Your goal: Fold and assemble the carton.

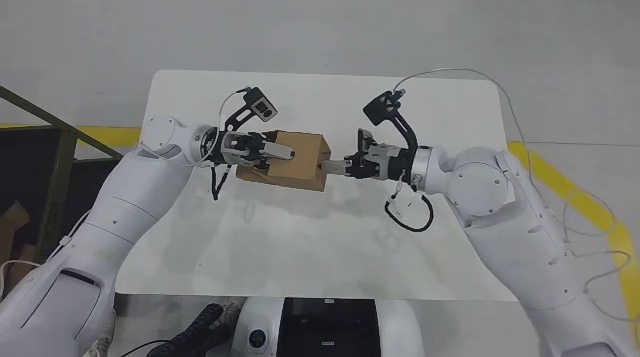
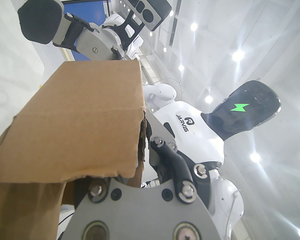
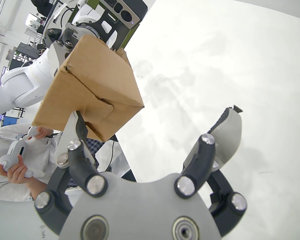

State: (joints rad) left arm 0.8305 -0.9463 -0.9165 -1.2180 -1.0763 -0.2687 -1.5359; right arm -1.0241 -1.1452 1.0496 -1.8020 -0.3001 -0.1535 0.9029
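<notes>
A brown carton (image 1: 295,160) hangs above the white table (image 1: 400,247), lying lengthwise between my two arms. My left gripper (image 1: 252,149) is shut on the carton's left end; one of its fingers (image 2: 162,131) lies along the cardboard wall (image 2: 85,116). My right gripper (image 1: 338,165) is open at the carton's right end. One of its fingers (image 3: 76,123) touches the folded end face (image 3: 95,93), while the other finger (image 3: 227,128) stands well clear over the table. That end's flaps are tucked together. The right gripper's black pad (image 2: 40,22) pokes out past the carton's far edge.
A dark green frame with cardboard scraps (image 1: 40,167) stands left of the table. Yellow tape (image 1: 560,182) runs on the floor at the right. A loose cable (image 1: 470,75) arcs over the table's back right corner.
</notes>
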